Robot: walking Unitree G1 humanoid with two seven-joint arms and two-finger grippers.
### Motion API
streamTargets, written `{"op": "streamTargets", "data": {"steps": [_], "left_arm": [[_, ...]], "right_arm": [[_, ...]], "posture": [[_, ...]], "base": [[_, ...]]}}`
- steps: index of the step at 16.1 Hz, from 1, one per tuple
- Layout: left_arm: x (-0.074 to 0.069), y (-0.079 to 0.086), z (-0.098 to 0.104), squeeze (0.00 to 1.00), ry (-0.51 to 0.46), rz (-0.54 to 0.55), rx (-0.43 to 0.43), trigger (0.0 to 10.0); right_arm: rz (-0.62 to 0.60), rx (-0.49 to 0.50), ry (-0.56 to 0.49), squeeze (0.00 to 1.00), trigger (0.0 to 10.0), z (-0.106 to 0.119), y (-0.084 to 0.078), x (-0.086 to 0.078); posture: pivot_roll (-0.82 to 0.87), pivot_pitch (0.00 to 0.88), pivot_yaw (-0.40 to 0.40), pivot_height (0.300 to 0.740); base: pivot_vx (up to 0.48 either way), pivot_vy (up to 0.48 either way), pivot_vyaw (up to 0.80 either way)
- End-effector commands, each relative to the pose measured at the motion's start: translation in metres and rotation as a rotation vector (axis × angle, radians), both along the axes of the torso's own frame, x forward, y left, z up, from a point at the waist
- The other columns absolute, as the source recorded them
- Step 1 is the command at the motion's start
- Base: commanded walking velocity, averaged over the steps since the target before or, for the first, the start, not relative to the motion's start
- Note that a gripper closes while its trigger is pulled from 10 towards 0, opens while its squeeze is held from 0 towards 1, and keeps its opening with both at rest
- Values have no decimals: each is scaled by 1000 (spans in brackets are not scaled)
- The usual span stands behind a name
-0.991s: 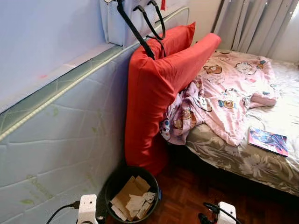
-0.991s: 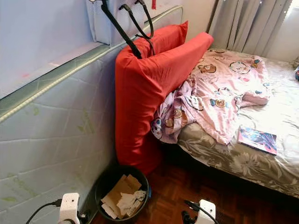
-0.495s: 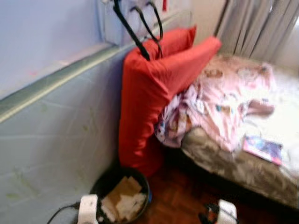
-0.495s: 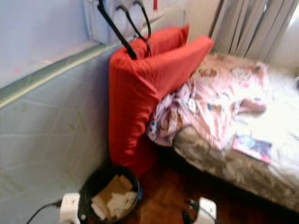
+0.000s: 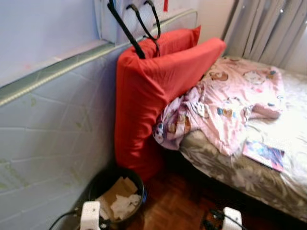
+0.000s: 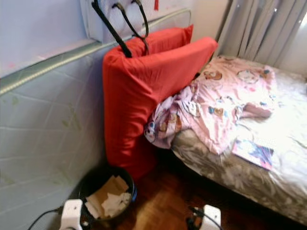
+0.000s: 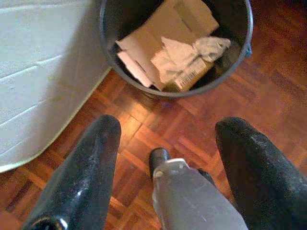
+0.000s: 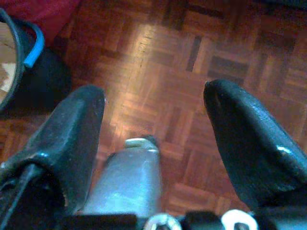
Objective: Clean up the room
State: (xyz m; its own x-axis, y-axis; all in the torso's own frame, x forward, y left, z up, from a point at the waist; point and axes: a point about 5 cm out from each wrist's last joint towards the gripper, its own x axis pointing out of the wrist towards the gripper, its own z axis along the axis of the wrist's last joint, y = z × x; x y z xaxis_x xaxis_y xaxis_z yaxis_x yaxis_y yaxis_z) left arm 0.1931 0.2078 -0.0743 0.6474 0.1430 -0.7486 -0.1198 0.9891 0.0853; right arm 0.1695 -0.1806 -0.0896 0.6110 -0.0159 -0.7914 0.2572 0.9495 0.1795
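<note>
A black bin of cardboard and crumpled paper sits on the floor beside a red cushion leaning at the bed's end. My left claw hangs just short of it, fingers apart — my right claw, also apart, hangs over bare parquet. A booklet lies on the bed near a pink blanket.

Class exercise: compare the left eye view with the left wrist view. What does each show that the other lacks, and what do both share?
Left eye view alone: the red cushion leaning against the upright mattress, the pink blanket rumpled on the bed, a booklet near the bed's edge, and curtains behind.

Left wrist view alone: the open left gripper above the parquet floor, and a close look into the bin.

Both share: the black bin holding cardboard and crumpled paper, standing on the parquet beside the pale mattress.
</note>
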Motion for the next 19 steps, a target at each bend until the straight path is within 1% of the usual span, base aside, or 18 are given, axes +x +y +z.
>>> {"op": "streamTargets", "data": {"steps": [1, 4, 9, 19], "left_arm": [[0, -5, -1, 0, 6, -10, -4, 10000], [1, -6, -1, 0, 2, -10, -4, 10000], [-2, -8, -3, 0, 9, -9, -8, 10000], [-3, -4, -2, 0, 12, -6, -6, 10000]], "right_arm": [[-6, -17, 7, 0, 10000, 0, -6, -2], [-2, -18, 8, 0, 10000, 0, -7, -2], [-1, -19, 7, 0, 10000, 0, -7, -2], [2, -21, 5, 0, 10000, 0, -7, -1]], "posture": [[-2, 0, -52, 705], [-3, 0, -52, 705], [-3, 0, -53, 705], [-10, 0, -47, 705]], "base": [[0, -262, 0], [0, -264, 0], [0, -265, 0], [0, -269, 0]]}}
